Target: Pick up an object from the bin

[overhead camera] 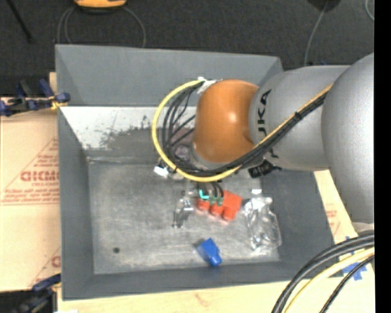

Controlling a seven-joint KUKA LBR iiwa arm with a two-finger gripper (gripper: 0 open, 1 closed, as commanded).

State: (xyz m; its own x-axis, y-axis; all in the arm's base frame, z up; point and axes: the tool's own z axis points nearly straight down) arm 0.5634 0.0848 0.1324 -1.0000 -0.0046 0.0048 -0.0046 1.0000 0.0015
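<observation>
My gripper [182,211] reaches down under the arm's orange cover to the middle of the bin floor. Its metal tip is low, just left of a red-orange block [225,205] with green parts on its left side. I see nothing held in it. A crumpled clear plastic piece [260,225] lies right of the red block. A small blue block [209,252] rests near the front wall, below and a little right of the gripper.
The arm and its orange cover with looped cables hang over the bin's back middle and right and hide the floor there. A tiny dark speck [115,250] lies on the front left of the floor.
</observation>
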